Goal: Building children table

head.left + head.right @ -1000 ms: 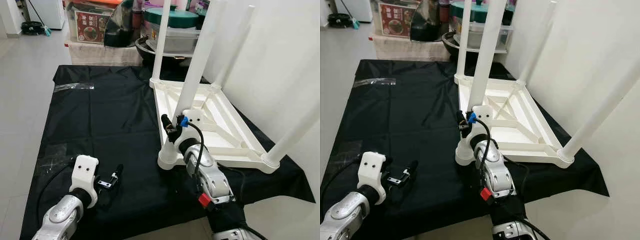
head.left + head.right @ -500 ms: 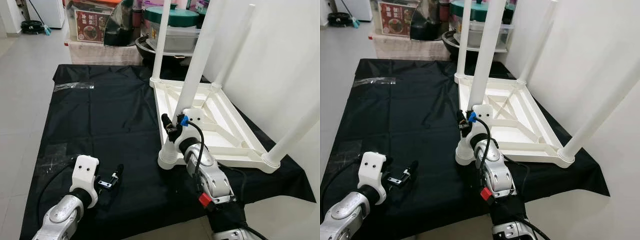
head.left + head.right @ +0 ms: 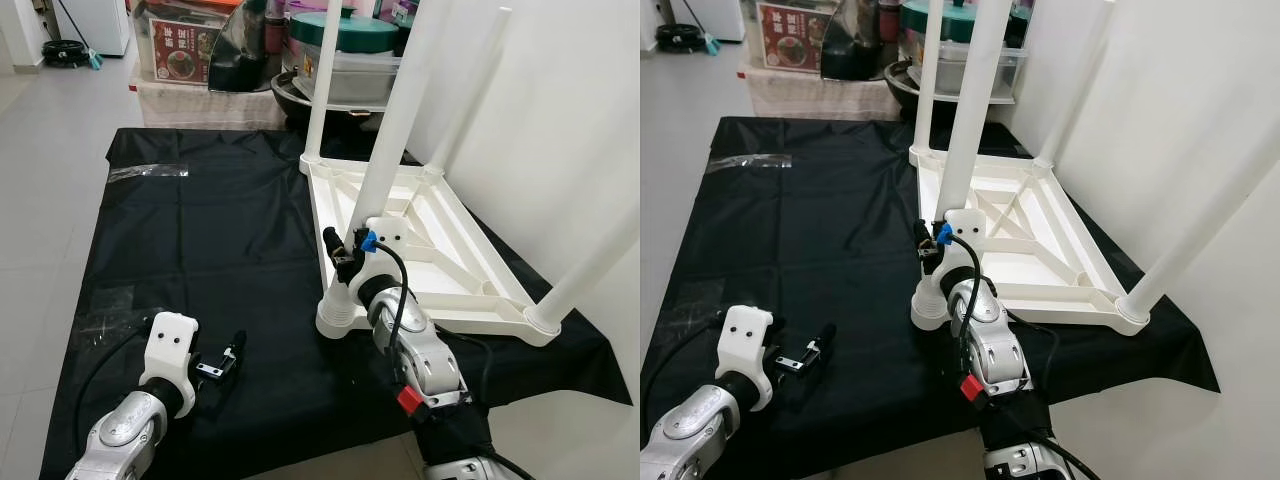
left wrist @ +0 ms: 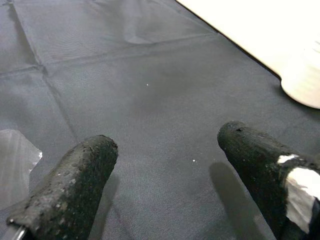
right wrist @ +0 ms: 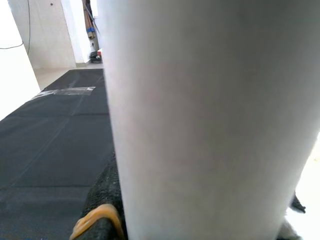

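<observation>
Inspection taken from the left of the black cloth (image 3: pixel 220 230) toward the right, with the upturned white table (image 3: pixel 440 255) as the reference. Well to the left of the table, the left gripper (image 3: pixel 222 362) hovers low over bare cloth; its fingers (image 4: pixel 75 185) stand apart with nothing between them, and it plays no part in the work at present. A strip of clear tape (image 3: pixel 148 172) lies on the cloth, far left of the table and toward the back. The table itself rests top-down on the right half of the cloth, beside a white wall (image 3: pixel 560 110), its ribbed underside facing up. At the table's near left corner stands a white leg (image 3: pixel 395 130), upright in its socket; the right gripper (image 3: pixel 345 255) is at the lower part of this leg, just above the socket, and the wrist view shows the leg directly between the fingers, so the fingers appear clamped on it. The other three corners each carry a leg: far left (image 3: pixel 322 80), far right (image 3: pixel 470 90) and near right (image 3: pixel 590 270). Judgement: all four legs are in place, so assembly is nearly complete. What remains, as far as can be told, is confirming the held leg is fully seated, releasing it, and turning the table upright. Storage boxes (image 3: pixel 180 45) sit behind the table.
</observation>
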Controlling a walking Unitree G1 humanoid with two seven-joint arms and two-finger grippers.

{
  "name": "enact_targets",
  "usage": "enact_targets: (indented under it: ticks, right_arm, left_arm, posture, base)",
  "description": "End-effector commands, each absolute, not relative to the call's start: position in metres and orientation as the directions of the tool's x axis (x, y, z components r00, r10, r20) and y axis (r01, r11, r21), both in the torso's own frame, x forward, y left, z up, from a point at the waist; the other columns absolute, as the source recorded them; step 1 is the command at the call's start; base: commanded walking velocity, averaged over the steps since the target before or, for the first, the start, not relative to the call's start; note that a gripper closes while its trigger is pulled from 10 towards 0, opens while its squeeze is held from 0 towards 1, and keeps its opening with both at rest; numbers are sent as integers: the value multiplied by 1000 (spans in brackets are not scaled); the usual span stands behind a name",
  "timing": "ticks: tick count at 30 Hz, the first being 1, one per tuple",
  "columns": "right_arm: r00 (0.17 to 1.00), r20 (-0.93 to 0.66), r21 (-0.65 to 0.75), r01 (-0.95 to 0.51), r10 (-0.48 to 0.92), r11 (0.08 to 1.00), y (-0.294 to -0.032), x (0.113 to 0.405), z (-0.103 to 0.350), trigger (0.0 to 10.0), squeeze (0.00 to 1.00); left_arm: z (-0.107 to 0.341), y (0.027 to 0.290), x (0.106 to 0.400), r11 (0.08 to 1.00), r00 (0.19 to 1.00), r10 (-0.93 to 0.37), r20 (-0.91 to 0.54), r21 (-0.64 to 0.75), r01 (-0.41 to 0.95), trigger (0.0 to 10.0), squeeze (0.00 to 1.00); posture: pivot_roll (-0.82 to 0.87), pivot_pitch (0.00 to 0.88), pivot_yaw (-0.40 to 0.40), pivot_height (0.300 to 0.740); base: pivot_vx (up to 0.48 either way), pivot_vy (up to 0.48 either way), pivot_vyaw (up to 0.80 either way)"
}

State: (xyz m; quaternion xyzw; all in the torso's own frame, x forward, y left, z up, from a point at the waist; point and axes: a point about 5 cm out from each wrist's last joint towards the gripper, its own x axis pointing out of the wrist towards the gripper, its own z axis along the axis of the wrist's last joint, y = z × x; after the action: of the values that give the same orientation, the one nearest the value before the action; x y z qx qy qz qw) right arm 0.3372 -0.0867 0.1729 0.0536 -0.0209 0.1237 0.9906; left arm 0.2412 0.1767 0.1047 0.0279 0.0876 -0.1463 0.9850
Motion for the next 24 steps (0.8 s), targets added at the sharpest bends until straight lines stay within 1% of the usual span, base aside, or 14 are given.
enact_targets:
  ticks: [1, 16, 17, 19, 20, 21, 24]
  right_arm:
    - [981, 59, 110, -192, 187, 975, -97, 338, 175, 10000, 0]
    - [981, 73, 124, -189, 181, 974, -98, 338, 178, 10000, 0]
    - [980, 79, 125, -191, 182, 974, -98, 338, 179, 10000, 188]
    - [979, 86, 124, -193, 184, 973, -98, 338, 180, 10000, 188]
    - [978, 95, 124, -196, 185, 973, -97, 338, 182, 10000, 843]
    - [977, 112, 122, -197, 183, 973, -97, 337, 184, 10000, 1000]
    - [973, 141, 120, -198, 181, 973, -98, 336, 189, 10000, 1000]
  left_arm:
    - [103, 173, 241, 951, 937, -298, -183, 30, 309, 10000, 0]
    - [103, 172, 242, 949, 936, -303, -181, 32, 313, 10000, 0]
    - [103, 172, 242, 949, 936, -303, -181, 32, 313, 10000, 0]
    - [103, 172, 243, 949, 936, -303, -181, 32, 314, 10000, 0]
    - [103, 172, 243, 949, 935, -304, -181, 31, 314, 10000, 0]
    - [103, 172, 243, 948, 935, -306, -181, 30, 316, 10000, 0]
    - [103, 172, 243, 948, 934, -308, -180, 28, 318, 10000, 0]
  posture:
    - [81, 0, -140, 740]
    - [78, 0, -136, 740]
    - [77, 0, -136, 740]
    - [77, 0, -136, 740]
    - [77, 0, -136, 740]
    - [76, 0, -136, 740]
    - [74, 0, -136, 740]
  base:
    - [0, 0, 0]
    - [0, 0, 0]
    - [0, 0, 0]
    - [0, 0, 0]
    - [0, 0, 0]
    - [0, 0, 0]
    - [0, 0, 0]
